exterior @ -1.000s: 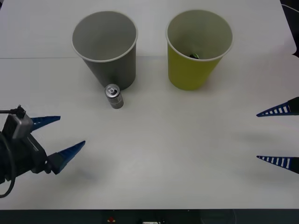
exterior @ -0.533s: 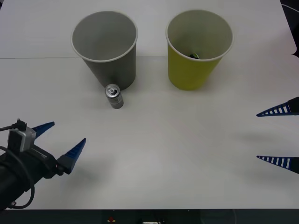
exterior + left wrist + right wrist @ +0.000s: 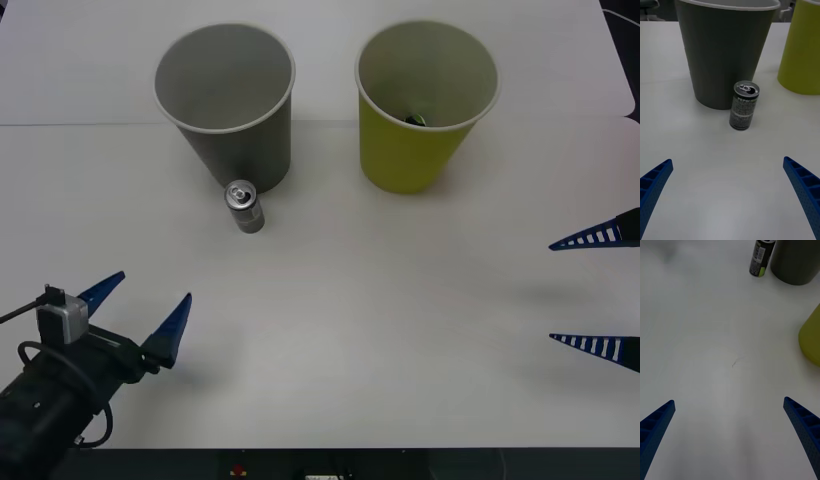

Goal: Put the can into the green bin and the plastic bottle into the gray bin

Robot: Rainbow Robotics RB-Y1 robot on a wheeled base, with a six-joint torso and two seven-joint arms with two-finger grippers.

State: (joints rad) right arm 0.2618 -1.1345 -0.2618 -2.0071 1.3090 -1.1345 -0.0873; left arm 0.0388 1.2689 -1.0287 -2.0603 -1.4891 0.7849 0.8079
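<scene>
Left pincer gaping; can's base unhidden.

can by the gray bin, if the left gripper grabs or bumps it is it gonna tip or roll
The can stands upright and is slim and tall for its base, so a push near its top would probably tip it. Once on its side, its round body would likely roll. Its smooth metal wall may be a bit slippery, so the open left gripper should probably close around the middle.
</scene>
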